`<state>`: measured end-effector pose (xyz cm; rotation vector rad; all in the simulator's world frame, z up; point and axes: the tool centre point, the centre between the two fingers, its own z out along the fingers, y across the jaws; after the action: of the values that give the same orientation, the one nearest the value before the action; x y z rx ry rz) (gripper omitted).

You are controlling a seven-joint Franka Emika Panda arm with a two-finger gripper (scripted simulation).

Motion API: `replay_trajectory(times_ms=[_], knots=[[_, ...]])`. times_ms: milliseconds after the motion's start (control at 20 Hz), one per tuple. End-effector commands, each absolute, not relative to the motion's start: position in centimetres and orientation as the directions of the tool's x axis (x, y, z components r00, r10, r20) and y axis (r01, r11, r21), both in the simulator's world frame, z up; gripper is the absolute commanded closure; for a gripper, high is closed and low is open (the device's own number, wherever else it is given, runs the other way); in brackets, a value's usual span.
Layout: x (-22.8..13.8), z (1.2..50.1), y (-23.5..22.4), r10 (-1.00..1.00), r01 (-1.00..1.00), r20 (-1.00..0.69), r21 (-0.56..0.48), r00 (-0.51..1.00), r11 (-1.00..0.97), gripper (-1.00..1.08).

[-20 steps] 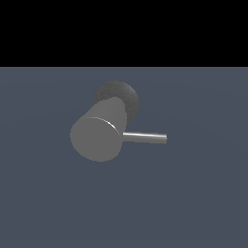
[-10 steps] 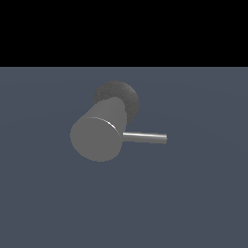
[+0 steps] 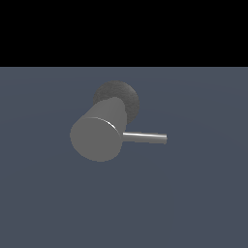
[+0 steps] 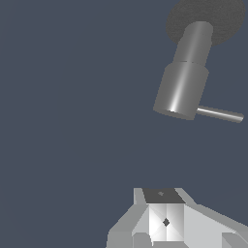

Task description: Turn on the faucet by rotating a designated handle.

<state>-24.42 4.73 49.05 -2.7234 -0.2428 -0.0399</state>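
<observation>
The faucet (image 3: pixel 97 138) is a thick grey cylinder with a flat round end, standing on a dark speckled round base (image 3: pixel 118 93). Its handle (image 3: pixel 145 138), a thin shiny rod, sticks out sideways toward the exterior view's right. In the wrist view the faucet (image 4: pixel 181 89) and handle (image 4: pixel 219 114) lie well away from my white gripper (image 4: pixel 165 222). The two fingertips meet with nothing between them, so the gripper is shut and touches nothing. The exterior view does not show the gripper or the arm.
A flat blue-grey floor (image 3: pixel 193 203) surrounds the faucet. A black band fills the upper part of the exterior view.
</observation>
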Motion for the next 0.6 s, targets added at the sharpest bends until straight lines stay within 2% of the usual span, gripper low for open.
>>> replay_trajectory(times_ms=[0,250,550], knots=[[-24.4,49.1,4.7,0.161,0.174,0.067,-0.402,0.985,-0.899,1.08],[-24.3,49.6,4.5,0.157,0.181,0.091,-0.457,0.983,-0.871,1.08],[-24.0,50.7,4.0,0.137,0.195,0.142,-0.571,0.98,-0.797,1.08]])
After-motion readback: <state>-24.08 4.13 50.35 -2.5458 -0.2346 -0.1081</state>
